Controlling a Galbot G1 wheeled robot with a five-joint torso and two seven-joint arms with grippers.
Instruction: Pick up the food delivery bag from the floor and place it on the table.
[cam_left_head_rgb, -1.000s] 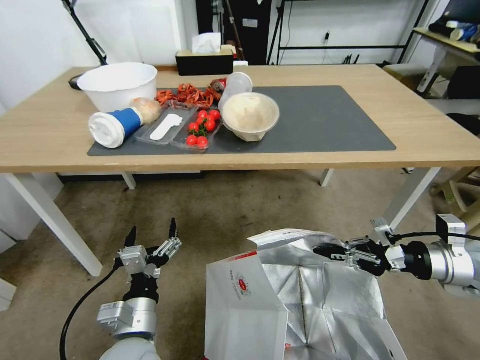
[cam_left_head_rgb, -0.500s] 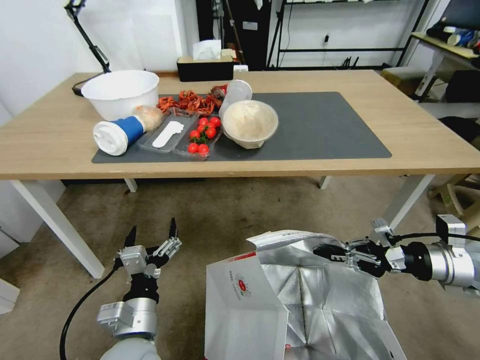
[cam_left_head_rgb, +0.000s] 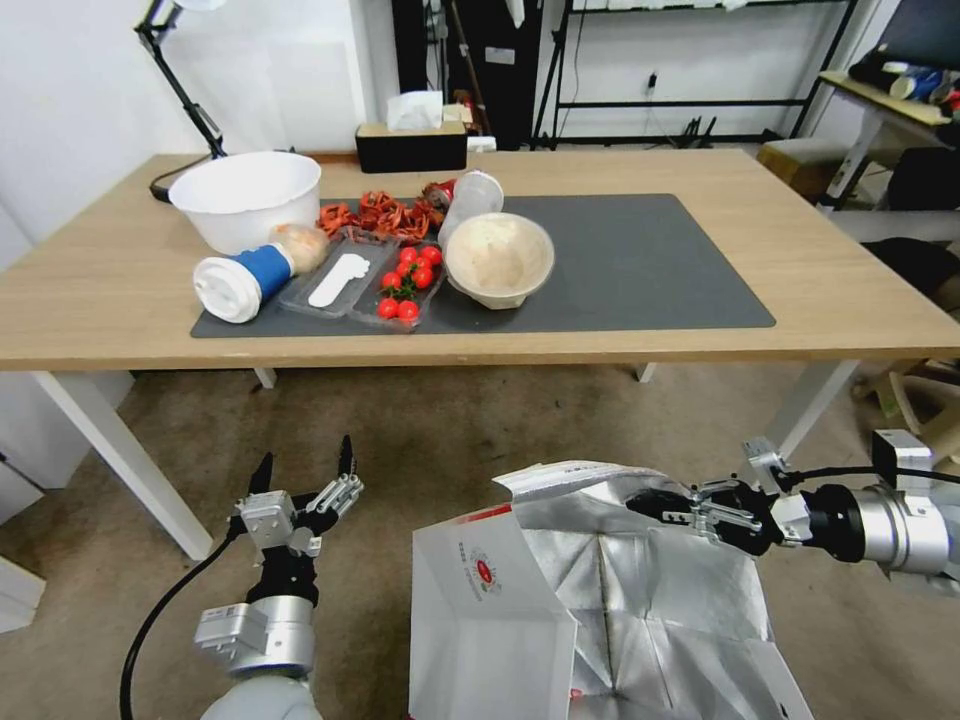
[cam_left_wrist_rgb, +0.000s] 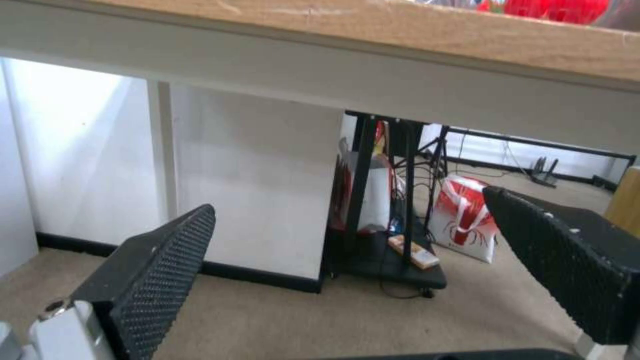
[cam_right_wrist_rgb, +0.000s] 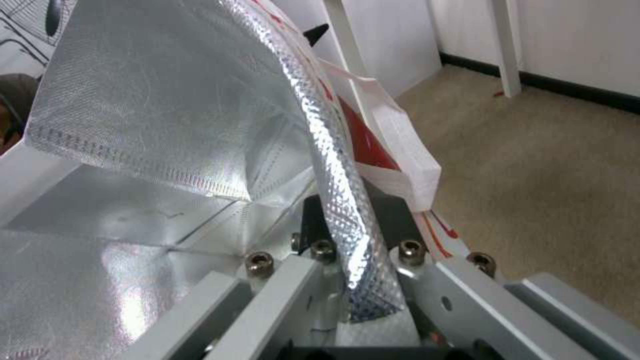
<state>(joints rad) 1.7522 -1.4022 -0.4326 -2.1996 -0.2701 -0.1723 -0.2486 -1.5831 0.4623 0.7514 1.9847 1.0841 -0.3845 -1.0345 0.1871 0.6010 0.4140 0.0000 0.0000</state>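
At lower left of the head view, above the floor (cam_left_head_rgb: 450, 420), left gripper (cam_left_head_rgb: 304, 468) idle, fingers spread wide with nothing between them, pointing toward the table (cam_left_head_rgb: 90, 310). Through the left wrist view, two black textured fingers (cam_left_wrist_rgb: 160, 260) well apart, the table's underside rail across the frame, carpet beneath. On the table's dark grey mat (cam_left_head_rgb: 650, 260), toward its left end: a large white bowl (cam_left_head_rgb: 245, 200), a blue-and-white cup (cam_left_head_rgb: 243, 282) lying on its side, a clear tray (cam_left_head_rgb: 340, 280) with a white utensil, cherry tomatoes (cam_left_head_rgb: 405, 285), a beige bowl (cam_left_head_rgb: 498, 258) tilted toward the viewer; a black tissue box (cam_left_head_rgb: 410, 148) at the far edge. At lower centre, the food delivery bag (cam_left_head_rgb: 490, 610) open at the top, silver foil lining facing up, round red logo on the left white panel, bottom cut off by the frame's edge, so contact with the carpet not judgeable. At the bag's far right rim, right gripper (cam_left_head_rgb: 668, 505) reaching in from the right, clamped onto the upper edge. In the right wrist view, the bag's foil-lined rim (cam_right_wrist_rgb: 333, 165) pinched between metal fingers, red-and-white outer paper on one side, foil interior on the other.
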